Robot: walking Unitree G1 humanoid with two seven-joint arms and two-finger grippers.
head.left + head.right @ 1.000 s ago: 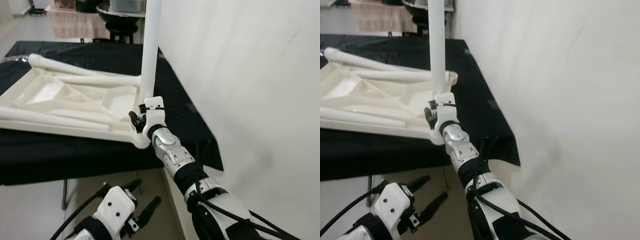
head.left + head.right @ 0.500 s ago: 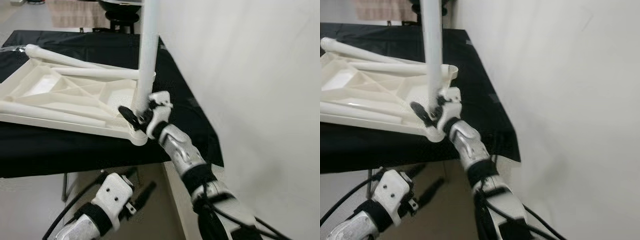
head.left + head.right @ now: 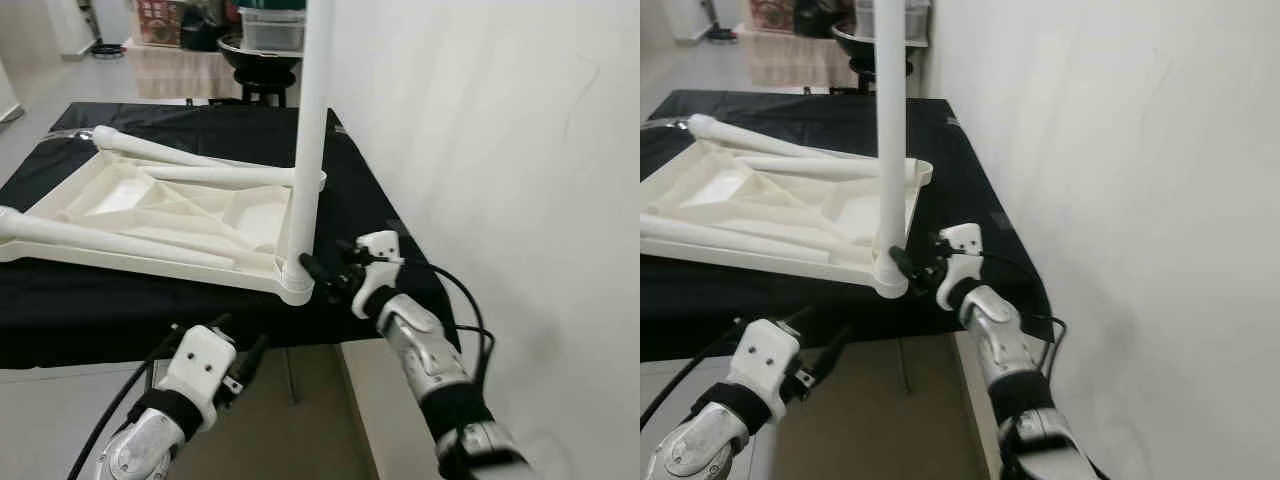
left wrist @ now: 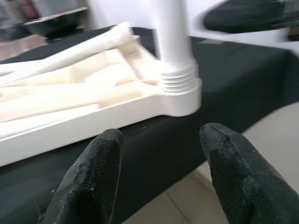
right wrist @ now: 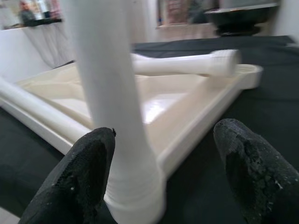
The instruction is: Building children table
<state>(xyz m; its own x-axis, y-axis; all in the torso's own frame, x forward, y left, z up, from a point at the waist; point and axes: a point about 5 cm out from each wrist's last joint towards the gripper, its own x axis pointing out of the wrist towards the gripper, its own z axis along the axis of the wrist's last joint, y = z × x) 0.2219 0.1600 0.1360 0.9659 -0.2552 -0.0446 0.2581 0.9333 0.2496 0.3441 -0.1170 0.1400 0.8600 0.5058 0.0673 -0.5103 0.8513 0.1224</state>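
cream plastic everywhere — the upturned tabletop [image 3: 150, 215] lies on the black cloth [image 3: 370, 215] of a work table, underside up, and one leg [image 3: 310, 120] stands straight up out of the near corner socket [image 3: 297, 283], the corner nearest the wall [image 3: 500, 130]. three more legs [image 3: 110, 238] lie loose in the tray of the underside, not yet stood up.

right gripper [image 3: 322, 272] sits just beside the base of that upright leg, fingers spread wide and clamped on nothing; in the right wrist view the two fingertips [image 5: 79, 179] flank the threaded collar with space either side. left gripper [image 4: 159, 154] hangs just off the near table edge, fingers spread apart too, aimed at the same corner and carrying nothing.

so the step looks like seating this leg — the ridged threads at the collar are visible above the socket, which suggests it may not be fully wound home, though i can't be sure. to do it well: close low on the leg, near the collar, so the long post doesn't lever sideways; turn in short bites and regrip. the tabletop is light and the corner sits close to the table's edge, so a hard sideways push could slide it off — the left could usefully brace the rim.
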